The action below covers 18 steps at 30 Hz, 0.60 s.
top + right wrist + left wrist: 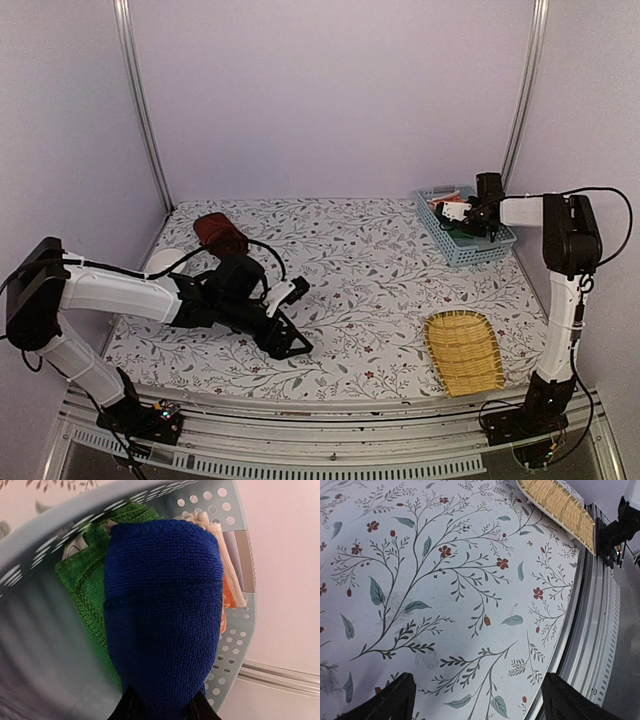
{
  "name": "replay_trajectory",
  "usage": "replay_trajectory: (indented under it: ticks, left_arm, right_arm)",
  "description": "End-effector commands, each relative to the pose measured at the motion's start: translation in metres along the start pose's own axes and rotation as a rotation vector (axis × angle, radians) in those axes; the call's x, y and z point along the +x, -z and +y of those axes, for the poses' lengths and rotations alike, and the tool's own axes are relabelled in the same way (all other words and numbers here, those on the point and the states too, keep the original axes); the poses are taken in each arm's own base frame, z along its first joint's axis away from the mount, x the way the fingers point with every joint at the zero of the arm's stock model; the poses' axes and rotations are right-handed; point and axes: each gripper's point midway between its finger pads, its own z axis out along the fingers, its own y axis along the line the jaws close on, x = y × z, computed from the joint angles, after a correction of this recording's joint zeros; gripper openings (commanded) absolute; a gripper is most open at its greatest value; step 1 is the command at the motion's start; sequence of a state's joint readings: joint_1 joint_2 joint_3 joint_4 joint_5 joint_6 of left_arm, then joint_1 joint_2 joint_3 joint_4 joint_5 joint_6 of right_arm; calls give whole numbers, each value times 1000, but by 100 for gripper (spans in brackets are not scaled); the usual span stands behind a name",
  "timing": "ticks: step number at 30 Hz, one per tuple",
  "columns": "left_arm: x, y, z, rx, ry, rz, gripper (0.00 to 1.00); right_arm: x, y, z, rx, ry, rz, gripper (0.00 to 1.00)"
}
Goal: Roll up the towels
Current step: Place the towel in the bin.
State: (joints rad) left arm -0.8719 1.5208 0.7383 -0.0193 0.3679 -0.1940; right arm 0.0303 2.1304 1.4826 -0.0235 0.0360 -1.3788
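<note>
Blue terry cloth fills the right wrist view: the blue towel [162,615] is pinched at its lower end between the closed jaws of the right gripper [165,711]. It hangs over a green towel [82,587] and cream and orange cloths [222,550] inside the pale perforated basket [239,630], at the upper right of the table in the top view. The left gripper [480,705] sits low over the floral tablecloth [445,580] at lower left, jaws wide apart with only cloth between them. A wicker tray [465,350] lies at lower right. A bundled dark red towel [220,233] rests at upper left, behind the left arm.
</note>
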Motion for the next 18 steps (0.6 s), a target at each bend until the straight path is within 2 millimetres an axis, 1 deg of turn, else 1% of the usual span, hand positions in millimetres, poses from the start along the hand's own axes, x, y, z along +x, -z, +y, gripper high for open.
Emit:
replay_trajectory:
  ticks: [1,3,7,9,12,13,15,18]
  left_arm:
    - [-12,1,0,11,-18,-28,90]
    - [-11,1,1,8,-16,-28,90]
    - [-10,0,0,14,-10,-30,90]
    - [-10,0,0,18,-7,-32,90]
    - [-8,0,0,20,-2,-28,90]
    - [-8,0,-1,20,0,-28,90]
    - [-7,2,-1,17,4,-30,90]
    - [-8,5,-1,12,10,-33,89]
  right_arm:
    - [-25,-14,43,-217,-200,81,2]
    - [-37,-18,41,-228,-243,95,2]
    - [-51,-26,34,-204,-267,136,2]
    - [-54,-36,41,-220,-275,154,2]
    - [-56,-38,35,-204,-299,151,2]
    - [-55,-35,30,-186,-299,144,2]
    - [-56,-20,5,-109,-292,108,2]
    - [-49,-6,-16,-21,-231,77,2]
